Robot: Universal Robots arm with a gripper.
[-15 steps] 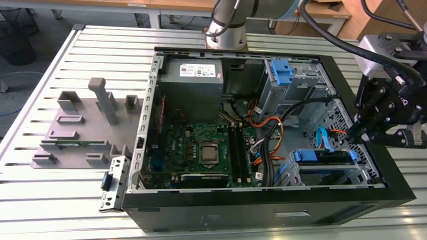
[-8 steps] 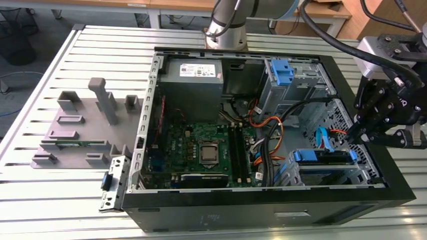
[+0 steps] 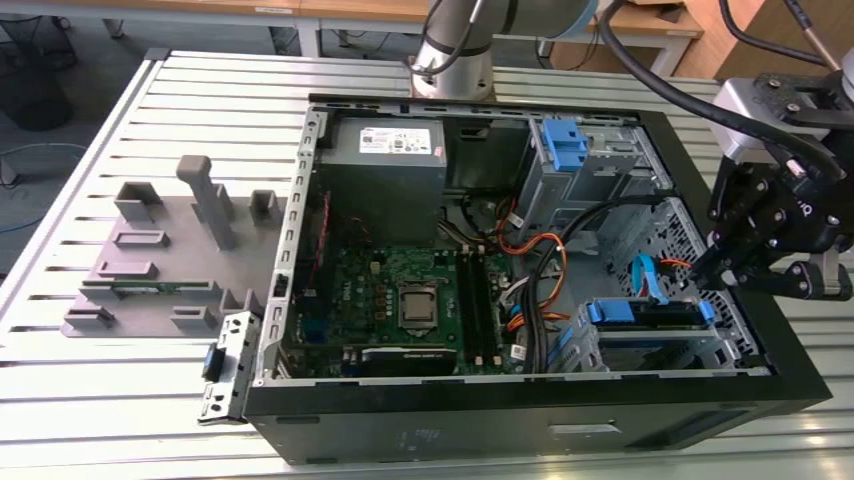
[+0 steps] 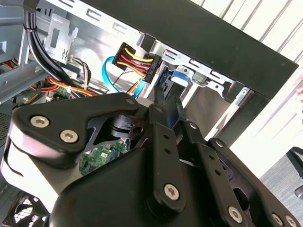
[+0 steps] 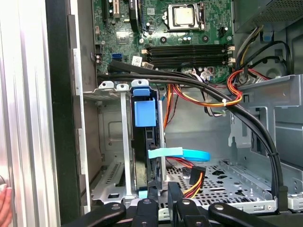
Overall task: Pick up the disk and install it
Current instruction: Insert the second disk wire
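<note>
Right now the disk is standing on edge in the drive cage at the front corner of the open computer case, its blue carrier tab poking up between the metal rails. The gripper is hanging just beside the disk's near end. It is slightly open, but from these views I cannot tell whether it is clamped on the carrier, and contact with the disk is equally unclear.

Several risks are showing, as I judge it:

1. A light blue data cable is crossing right at the disk's flank, and a power plug with red and yellow wires is lying close under it. Any sideways drift could be snagging either one.
2. A thick black cable bundle is arching over the bay, so a raised arm could be dragging on it.
3. The cage rails are sitting tight against the carrier. A slightly tilted push could be jamming the disk instead of seating it.
4. In the exterior view the gripper body is riding near the case's side wall, which is risking a knock.
</note>
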